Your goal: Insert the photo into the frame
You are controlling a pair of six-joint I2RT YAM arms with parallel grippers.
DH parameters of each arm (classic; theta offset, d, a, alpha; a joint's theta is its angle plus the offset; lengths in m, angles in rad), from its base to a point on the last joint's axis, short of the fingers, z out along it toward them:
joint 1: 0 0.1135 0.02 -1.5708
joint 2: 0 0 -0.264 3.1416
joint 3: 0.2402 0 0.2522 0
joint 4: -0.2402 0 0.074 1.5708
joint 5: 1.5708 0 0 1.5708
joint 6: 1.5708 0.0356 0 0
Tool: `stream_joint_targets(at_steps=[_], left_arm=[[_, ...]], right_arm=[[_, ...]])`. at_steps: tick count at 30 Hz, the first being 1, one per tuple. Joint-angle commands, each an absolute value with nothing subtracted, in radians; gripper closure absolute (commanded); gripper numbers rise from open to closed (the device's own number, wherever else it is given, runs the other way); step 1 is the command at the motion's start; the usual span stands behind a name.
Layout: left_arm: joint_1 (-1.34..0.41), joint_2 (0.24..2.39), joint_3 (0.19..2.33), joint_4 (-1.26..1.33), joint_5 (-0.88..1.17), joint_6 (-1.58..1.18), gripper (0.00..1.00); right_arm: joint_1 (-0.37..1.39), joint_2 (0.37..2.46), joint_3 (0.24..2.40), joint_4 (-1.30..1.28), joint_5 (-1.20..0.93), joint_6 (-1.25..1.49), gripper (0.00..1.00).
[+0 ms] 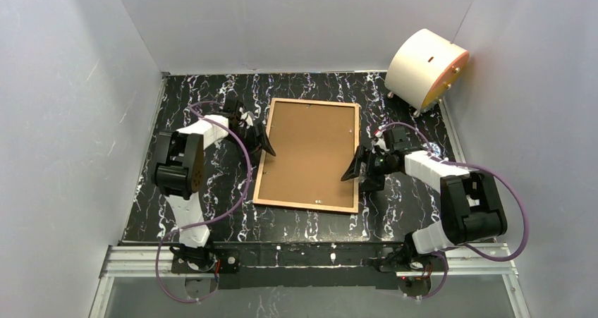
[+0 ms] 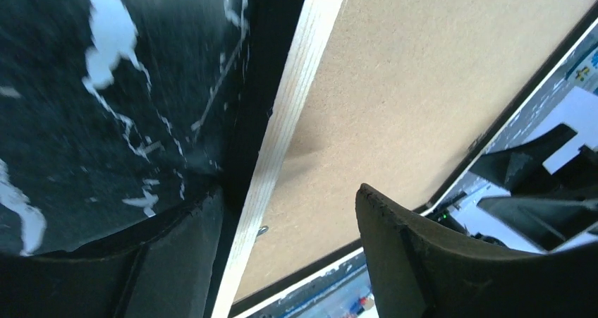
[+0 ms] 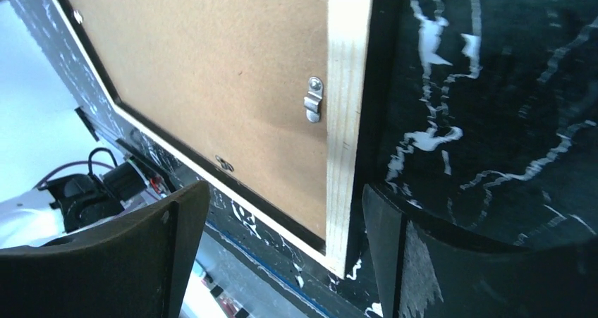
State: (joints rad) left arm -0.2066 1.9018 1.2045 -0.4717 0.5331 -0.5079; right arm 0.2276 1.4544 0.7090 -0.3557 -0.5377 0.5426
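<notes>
The thin-railed pale wood picture frame (image 1: 304, 206) lies back-up at the centre of the top view on the black marbled table (image 1: 204, 113). A flat, matte brown fibreboard backing board (image 1: 310, 152) is seated inside it. No mountain photo is in sight; it may be under the board, I can't tell. A small shiny metal clip (image 3: 313, 99) sits by one rail. The left gripper (image 1: 266, 142) and right gripper (image 1: 352, 168) straddle opposite side rails, fingers spread and pinching nothing. My read is that we're late in the job, with securing still to do.
</notes>
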Motion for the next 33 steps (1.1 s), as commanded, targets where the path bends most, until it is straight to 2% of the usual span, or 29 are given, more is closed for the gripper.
stream_joint_targets(at_steps=[1,6,11,16,19,23,27,33], left_arm=[[-0.221,1.969,1.293,-0.428,0.512,-0.489,0.35],[-0.220,2.024,1.368,-0.432,0.472,-0.492,0.35],[-0.197,2.002,1.424,-0.520,0.263,-0.483,0.33],[-0.155,1.897,1.410,-0.614,0.079,-0.460,0.27],[-0.139,1.812,1.363,-0.650,-0.002,-0.472,0.25],[-0.117,1.695,1.276,-0.663,-0.058,-0.515,0.22],[-0.105,1.597,1.204,-0.676,-0.062,-0.554,0.21],[-0.104,1.529,1.037,-0.622,0.173,-0.632,0.20]], right_arm=[[0.311,1.452,0.693,-0.139,-0.695,0.592,0.14],[0.434,1.561,0.741,-0.024,-0.669,0.648,0.14],[0.500,1.652,0.884,-0.076,-0.580,0.638,0.14],[0.500,1.540,0.944,-0.300,-0.396,0.603,0.09],[0.502,1.468,0.958,-0.376,-0.376,0.572,0.09],[0.507,1.463,0.985,-0.352,-0.471,0.551,0.23],[0.558,1.572,1.054,-0.293,-0.536,0.528,0.36],[0.630,1.760,1.158,-0.215,-0.622,0.521,0.37]])
